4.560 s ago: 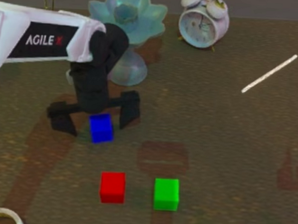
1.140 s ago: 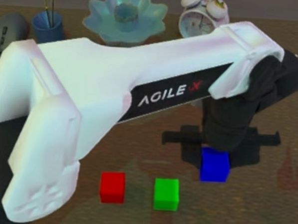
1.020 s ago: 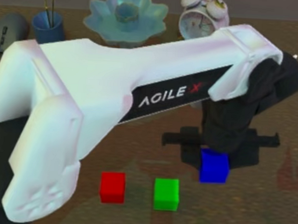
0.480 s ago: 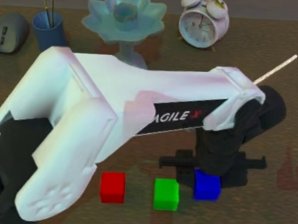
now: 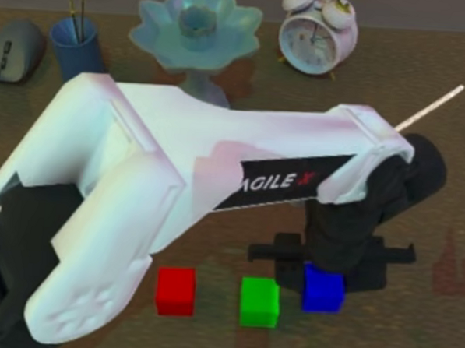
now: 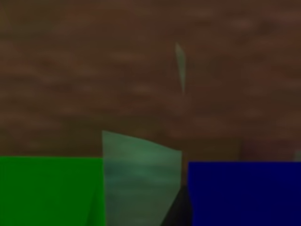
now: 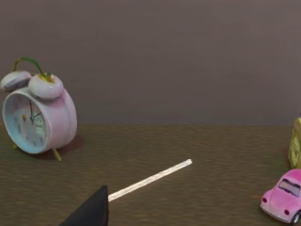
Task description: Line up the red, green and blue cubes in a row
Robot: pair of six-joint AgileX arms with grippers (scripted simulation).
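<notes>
Your left tool (image 5: 325, 266) hasn't moved in the last half second; it is still clamped on the blue cube (image 5: 322, 288), held just right of the green cube (image 5: 258, 301) and red cube (image 5: 176, 290).

I see a dark brown tabletop (image 5: 418, 199) w/ faint reddish patterning, filling the top view; behind its far edge a plain grey-brown wall (image 7: 188, 56), evenly lit. Along the far edge: grey mouse (image 5: 13, 47) at far left, blue cup (image 5: 74, 45) w/ sticks just beside it, pale blue flower-shaped dish (image 5: 195, 32) on a stem, alarm clock (image 5: 316, 34). White stick (image 5: 431, 108) lies diagonal on the right; pink toy car (image 7: 284, 195) near it in right wrist view.
</notes>
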